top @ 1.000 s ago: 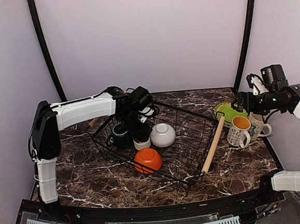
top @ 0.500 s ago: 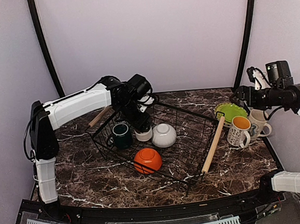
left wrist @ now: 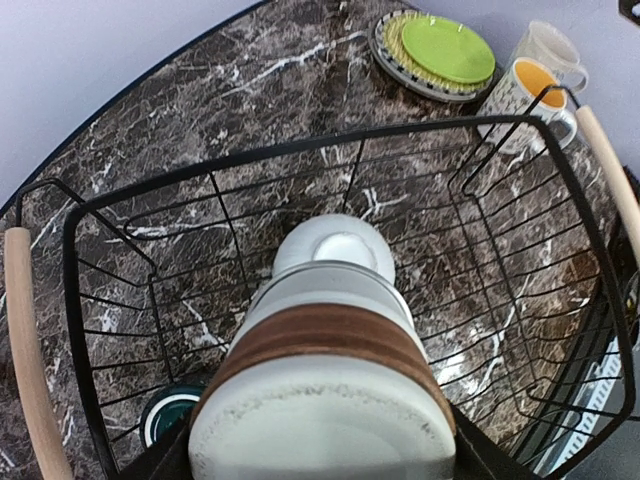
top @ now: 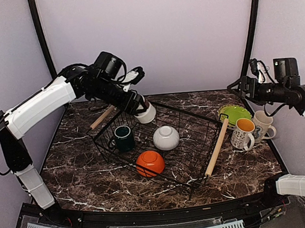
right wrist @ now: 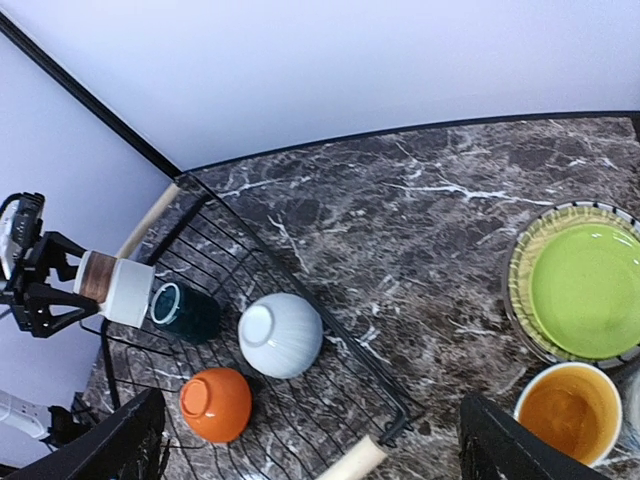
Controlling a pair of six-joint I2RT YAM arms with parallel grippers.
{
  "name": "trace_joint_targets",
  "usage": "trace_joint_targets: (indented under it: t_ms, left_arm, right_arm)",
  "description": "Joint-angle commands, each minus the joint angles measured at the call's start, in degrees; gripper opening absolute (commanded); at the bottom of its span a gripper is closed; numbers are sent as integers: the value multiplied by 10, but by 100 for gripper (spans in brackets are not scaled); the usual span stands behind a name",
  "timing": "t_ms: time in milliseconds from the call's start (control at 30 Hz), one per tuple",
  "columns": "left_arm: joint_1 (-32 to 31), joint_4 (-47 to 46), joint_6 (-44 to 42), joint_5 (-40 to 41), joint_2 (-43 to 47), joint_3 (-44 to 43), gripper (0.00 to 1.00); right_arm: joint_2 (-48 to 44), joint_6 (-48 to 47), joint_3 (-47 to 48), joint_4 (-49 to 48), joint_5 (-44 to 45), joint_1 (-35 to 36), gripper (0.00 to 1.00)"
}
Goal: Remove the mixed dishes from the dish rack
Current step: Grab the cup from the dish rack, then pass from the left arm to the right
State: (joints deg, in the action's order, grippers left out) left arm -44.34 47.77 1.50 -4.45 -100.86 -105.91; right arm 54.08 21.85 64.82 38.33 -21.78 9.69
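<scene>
The black wire dish rack (top: pixel 195 116) stands mid-table, also in the left wrist view (left wrist: pixel 300 150) and right wrist view (right wrist: pixel 300 290). In it lie a dark green cup (top: pixel 124 138), an upturned white bowl (top: pixel 166 137) and an upturned orange bowl (top: pixel 150 163). My left gripper (top: pixel 140 110) is shut on a small white cup with a brown band (top: pixel 147 114) (left wrist: pixel 320 400), held in the air above the rack's far left corner. My right gripper (top: pixel 243 88) is open and empty, high above the lime-green plate (top: pixel 234 113).
The lime-green plate lies on a stack of plates at the far right, outside the rack. Two patterned mugs (top: pixel 243 133) (top: pixel 263 125) stand next to it. The rack's wooden handles (top: pixel 217 147) (top: pixel 102 118) run along its right and far left sides.
My left arm has lifted the small white cup out of the rack, straight up. My right gripper has risen a little and shifted slightly left.
</scene>
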Motion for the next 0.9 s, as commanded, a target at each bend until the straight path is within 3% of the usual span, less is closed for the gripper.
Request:
trace_joint_targets:
  t_ms: [0,200,433,867]
  left_arm:
    - [47,-101,27,-122,78,93,43]
    - [104,-216,84,-230,137,199,41]
    - [136,-305,141,-326,147,247,39]
    - [150,-360,172,-380,151,276,38]
  right_arm:
    - [3,61,-14,-105,-79,1,99]
    - [41,108,-6,-193,-116,26,99]
    - [114,123,29,-243,-87,112,99]
    - [308,132,104,-369,-73,288,98]
